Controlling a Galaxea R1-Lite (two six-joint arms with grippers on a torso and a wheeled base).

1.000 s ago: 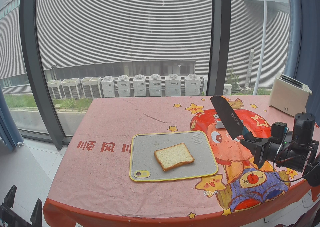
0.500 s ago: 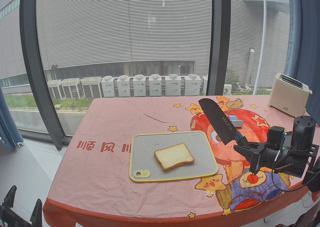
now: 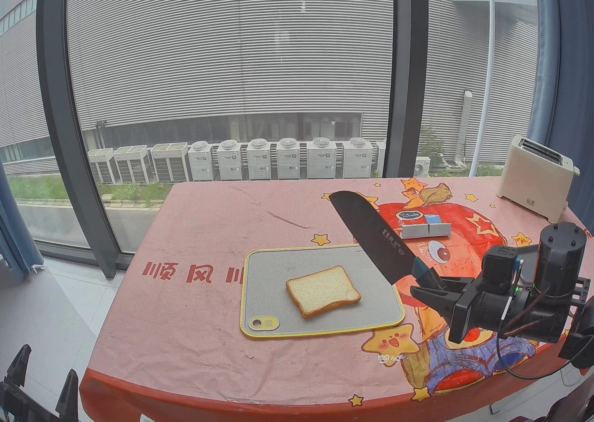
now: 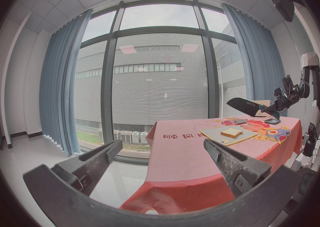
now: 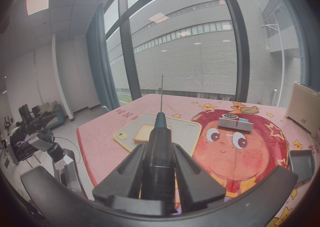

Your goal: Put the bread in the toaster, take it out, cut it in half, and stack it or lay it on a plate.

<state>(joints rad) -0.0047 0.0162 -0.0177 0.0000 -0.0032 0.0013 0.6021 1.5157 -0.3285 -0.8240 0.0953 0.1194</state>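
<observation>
Moved: the right gripper point(image 3: 433, 293) has carried the knife point(image 3: 371, 234) leftward, from over the cartoon print toward the cutting board point(image 3: 266, 275). The blade tip now hangs above the board's far right corner. The bread point(image 3: 323, 291) and board lie as they did.
Right gripper: its fingers are clamped on the knife's handle. The blade slants up and away over the table point(image 3: 204, 219), clear of everything.
Why held so: in the right wrist view the blade runs straight out from the gripper as a thin line. It looks to me aligned edge-down for a cut across the slice.
Bread: it lies flat near the middle of the board, whole and uncut, well apart from the blade. I judge the step in hand to be the approach for halving it.
Why on the board: the board gives a flat cutting surface and spares the tablecloth.
Left gripper point(image 4: 162, 146): its fingers stand wide apart with nothing between them, off the near left edge of the table, away from the work.
Toaster point(image 3: 536, 176): it stands at the far right corner of the table, its slots showing no bread.
Small block point(image 3: 426, 229): white and blue, it sits on the print beyond the gripper. Perhaps it is the knife's rest.
Dark square dish point(image 5: 301, 164): it is on the table's right side, possibly the plate for the halves.
Counts: one slice, one knife, one board, one toaster, one block, one dish, two grippers.
</observation>
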